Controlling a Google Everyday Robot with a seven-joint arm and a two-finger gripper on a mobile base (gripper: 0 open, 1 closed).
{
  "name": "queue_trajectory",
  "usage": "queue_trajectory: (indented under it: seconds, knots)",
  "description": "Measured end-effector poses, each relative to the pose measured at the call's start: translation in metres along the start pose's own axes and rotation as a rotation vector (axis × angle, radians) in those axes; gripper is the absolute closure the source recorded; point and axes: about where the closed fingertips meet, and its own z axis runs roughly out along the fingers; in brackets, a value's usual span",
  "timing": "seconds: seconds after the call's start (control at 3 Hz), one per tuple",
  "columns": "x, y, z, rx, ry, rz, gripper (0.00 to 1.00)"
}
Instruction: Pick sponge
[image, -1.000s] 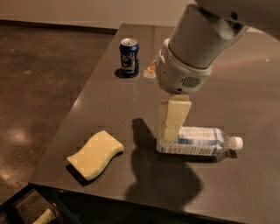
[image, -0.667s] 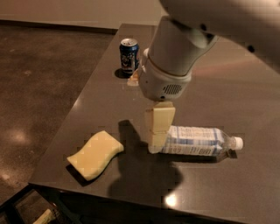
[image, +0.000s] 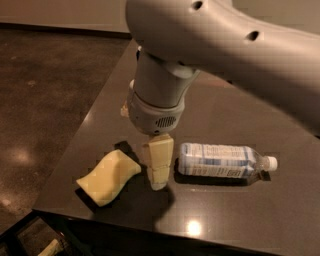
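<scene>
- Shifted left and lower since a second ago: grey arm (image: 225, 40), now spanning the whole top from the upper right and hiding the blue can seen earlier at the far edge.
- Carried along with it: round grey wrist housing (image: 155, 107), vented on its lower face, hanging over the left part of the tabletop.
- Unmoved beneath: dark glossy table (image: 240, 215), with a lamp glint near its front edge and its left corner toward the camera.
- Beyond that left edge, lower down: dark mottled floor (image: 45, 100).
- Lying on its side right of centre, same spot as before: clear water bottle (image: 220, 161), white label facing up, white cap (image: 270, 162) pointing right.
- Flat on the near left part of the tabletop, likewise unmoved: sponge (image: 107, 177), pale yellow, thick and wavy-sided, with its long axis running from near-left to far-right.
- Pointing straight down between sponge and water bottle: gripper (image: 159, 180), pale yellow at its tip and closer to the sponge than a second ago.
- Just beside the sponge's far-right end and near the bottle's base, with its tip still well above the tabletop and a dark shadow pooled around it; contact with the sponge impossible to tell.
- Released, clenched or grasping: not grasping anything, but released or clenched, cannot tell from this angle.
</scene>
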Motion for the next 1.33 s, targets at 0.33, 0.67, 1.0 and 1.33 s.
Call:
queue_trajectory:
  seconds: [0.33, 0.67, 1.0, 1.33]
  knots:
    - [-0.012, 0.002, 0.017, -0.03, 0.017, -0.043, 0.0]
    - [-0.019, 0.005, 0.029, -0.054, 0.027, -0.071, 0.0]
    - [-0.024, 0.008, 0.038, -0.076, 0.033, -0.091, 0.0]
    - [-0.028, 0.01, 0.046, -0.093, 0.042, -0.105, 0.18]
